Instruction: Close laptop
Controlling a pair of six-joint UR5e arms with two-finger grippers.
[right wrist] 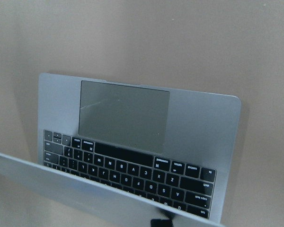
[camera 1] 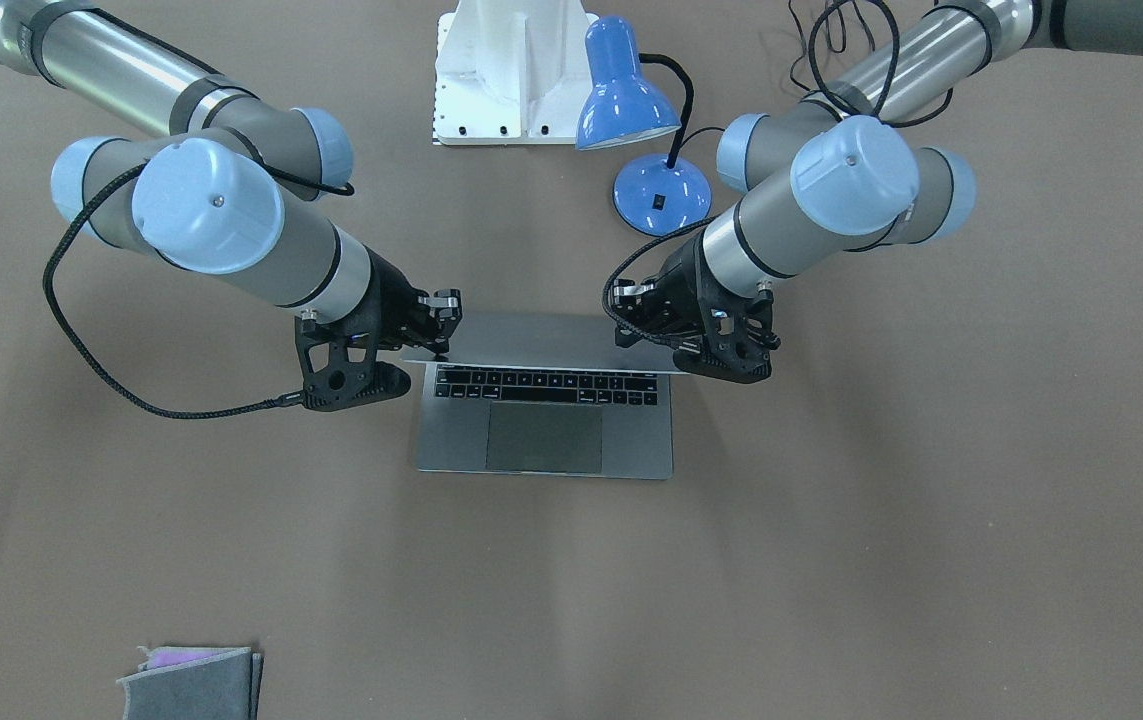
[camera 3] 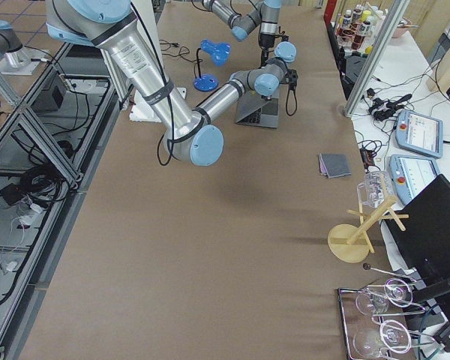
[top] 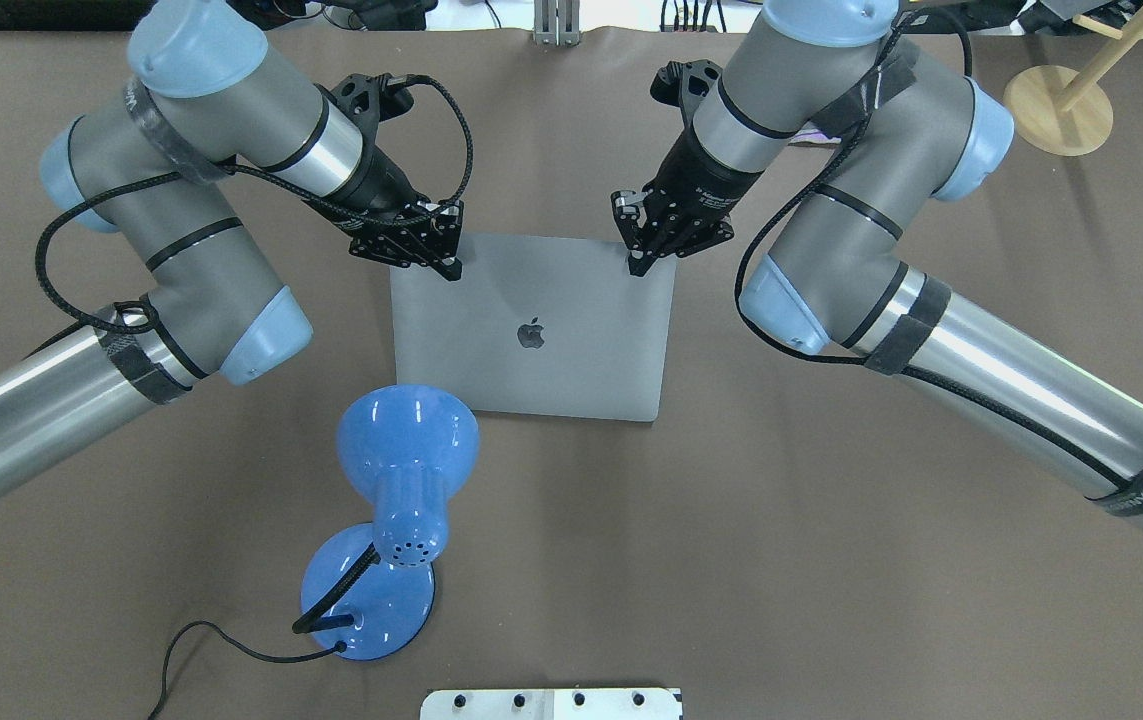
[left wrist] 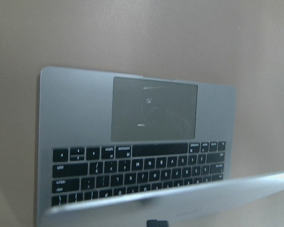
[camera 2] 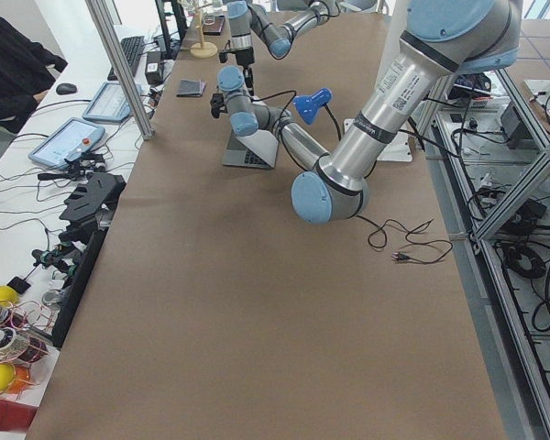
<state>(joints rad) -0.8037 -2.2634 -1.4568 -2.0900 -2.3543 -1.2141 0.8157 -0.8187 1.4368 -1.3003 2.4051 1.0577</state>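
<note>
The silver-grey laptop (top: 531, 330) sits mid-table, its lid with the dark apple logo tilted well forward over the black keys (camera 1: 546, 383) and trackpad (camera 1: 544, 438). My left gripper (top: 451, 266) is shut, its tips touching the lid's top edge near one corner; in the front view it is on the right (camera 1: 623, 342). My right gripper (top: 639, 264) is shut and touches the other top corner (camera 1: 440, 350). The left wrist view shows the keyboard (left wrist: 137, 170) under the lid edge; the right wrist view shows the trackpad (right wrist: 123, 116).
A blue desk lamp (top: 401, 450) with a black cord stands on the robot's side of the laptop, near the left arm. A white mount (camera 1: 506, 70) is behind it. A grey cloth (camera 1: 191, 682) lies far off. A wooden stand (top: 1056, 110) is at the far right.
</note>
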